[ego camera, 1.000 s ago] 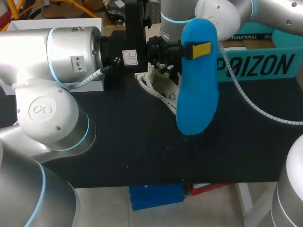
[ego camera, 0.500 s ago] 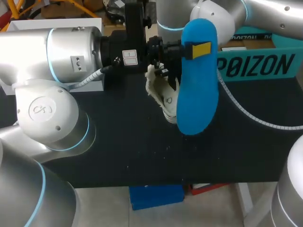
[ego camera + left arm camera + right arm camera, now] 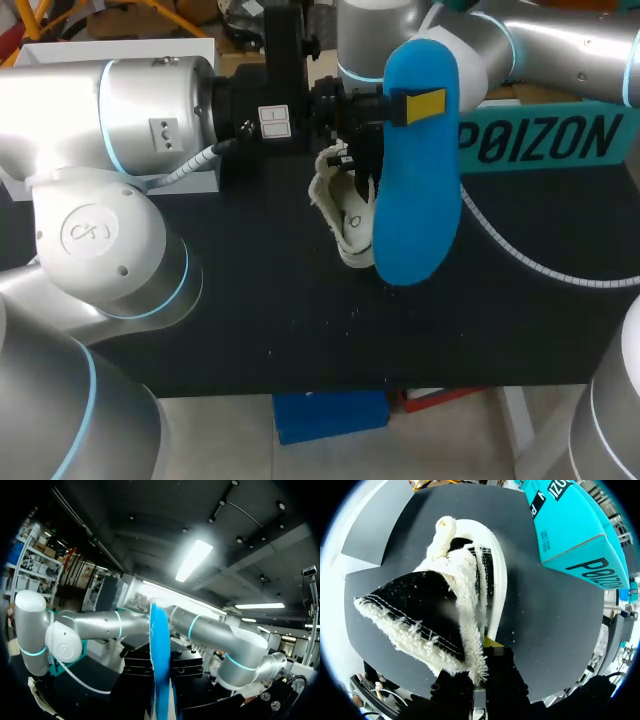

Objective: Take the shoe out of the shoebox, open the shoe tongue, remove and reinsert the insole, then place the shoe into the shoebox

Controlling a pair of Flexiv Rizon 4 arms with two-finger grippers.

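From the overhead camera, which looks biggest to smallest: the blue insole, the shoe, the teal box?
1. insole, though it is nearest the camera, so unsure
2. box, partly hidden
3. shoe, mostly hidden

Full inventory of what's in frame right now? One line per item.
insole: one, blue, held upright above the table's middle, in front of the shoe
shoe: one, white and black with fleecy lining, behind the insole, held by its fleecy edge
shoebox: one, teal, far right of the table
table: one, black top
left arm: silver, reaches in to the middle
right arm: silver, above the shoebox
left gripper: shut on the insole
right gripper: shut on the shoe
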